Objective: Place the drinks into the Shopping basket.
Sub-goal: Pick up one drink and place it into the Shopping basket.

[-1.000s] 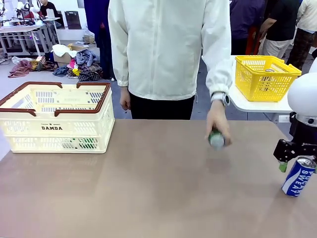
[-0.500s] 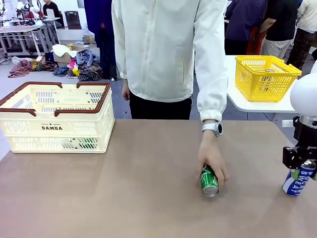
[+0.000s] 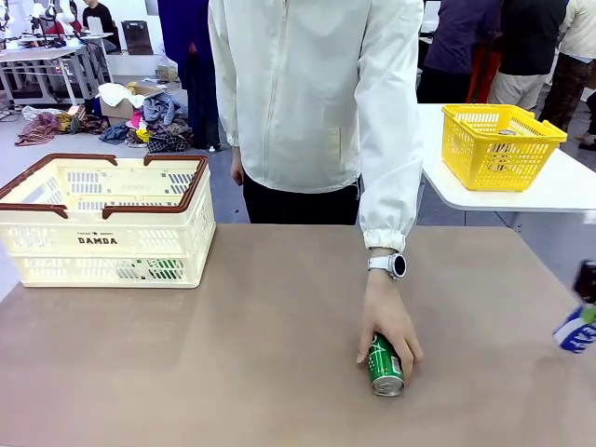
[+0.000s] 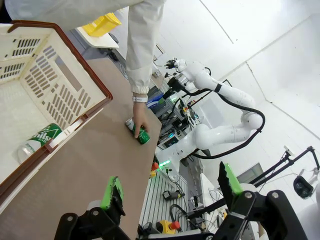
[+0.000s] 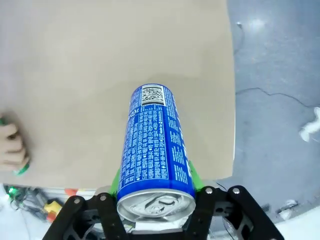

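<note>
I have the right claw (image 5: 155,180) clamped on the blue can (image 5: 152,135), raised at the counter's right edge. My left claw (image 4: 171,179) hangs apart. A person's hand (image 3: 386,321) rests on the green can (image 3: 385,365) lying near the front edge. One green drink (image 4: 42,137) lies in the Shopping basket (image 3: 107,240) at the far-left corner, so two are left.

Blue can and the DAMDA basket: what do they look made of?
Blue can: likely thin metal, probably aluminium; it has a glossy printed wall and a bare silver top with a pull tab. Shopping basket: moulded plastic by the look, matte cream, with slotted walls and a brown rim.
</note>
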You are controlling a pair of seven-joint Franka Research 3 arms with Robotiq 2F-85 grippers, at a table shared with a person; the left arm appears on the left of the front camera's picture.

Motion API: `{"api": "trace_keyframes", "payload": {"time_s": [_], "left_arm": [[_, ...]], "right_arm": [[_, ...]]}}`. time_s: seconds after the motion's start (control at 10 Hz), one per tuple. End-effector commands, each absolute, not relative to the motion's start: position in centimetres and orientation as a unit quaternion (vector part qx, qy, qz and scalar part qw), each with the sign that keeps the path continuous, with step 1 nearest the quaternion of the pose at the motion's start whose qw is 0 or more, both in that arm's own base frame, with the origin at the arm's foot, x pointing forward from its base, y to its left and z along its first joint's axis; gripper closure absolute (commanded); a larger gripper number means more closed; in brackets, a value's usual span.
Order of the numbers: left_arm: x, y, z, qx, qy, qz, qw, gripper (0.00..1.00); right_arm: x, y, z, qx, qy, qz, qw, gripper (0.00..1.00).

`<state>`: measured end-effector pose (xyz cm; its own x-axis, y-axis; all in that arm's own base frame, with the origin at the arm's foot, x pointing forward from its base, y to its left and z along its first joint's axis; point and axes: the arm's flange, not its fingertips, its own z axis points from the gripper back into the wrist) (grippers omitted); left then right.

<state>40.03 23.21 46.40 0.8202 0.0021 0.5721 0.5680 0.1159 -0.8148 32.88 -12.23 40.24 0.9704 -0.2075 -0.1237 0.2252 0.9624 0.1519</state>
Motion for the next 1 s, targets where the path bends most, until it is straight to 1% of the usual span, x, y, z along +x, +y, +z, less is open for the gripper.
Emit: {"api": "trace_keyframes", "payload": {"time_s": [0.0,0.1,0.2,0.5,0.6,0.7,0.9], "left_arm": [[39.6,23.1,46.7,-0.636,-0.218,-0.202,0.712,0.0],[39.6,23.1,46.7,-0.636,-0.218,-0.202,0.712,0.0],[39.6,23.1,46.7,-0.636,-0.218,-0.202,0.712,0.0],[39.6,23.1,46.7,-0.636,-0.218,-0.202,0.712,0.0],[39.6,23.1,46.7,-0.636,-0.218,-0.202,0.712,0.0],[39.6,23.1,46.7,-0.636,-0.218,-0.202,0.712,0.0],[39.6,23.1,46.7,-0.636,-0.218,-0.202,0.712,0.0]], "right_arm": [[27.2,-20.8,43.3,0.255,0.002,-0.115,0.96,1.0],[26.1,-25.1,44.7,0.328,-0.013,-0.118,0.937,1.0],[26.0,-26.4,44.6,0.367,-0.02,-0.104,0.924,1.0],[26.9,-24.0,42.7,0.405,-0.064,-0.053,0.91,1.0],[27.1,-22.5,43.4,0.425,-0.087,-0.032,0.9,1.0],[27.5,-20.0,44.6,0.431,-0.083,0.008,0.898,1.0],[29.0,-13.7,46.4,0.402,-0.06,0.074,0.911,1.0]]}}
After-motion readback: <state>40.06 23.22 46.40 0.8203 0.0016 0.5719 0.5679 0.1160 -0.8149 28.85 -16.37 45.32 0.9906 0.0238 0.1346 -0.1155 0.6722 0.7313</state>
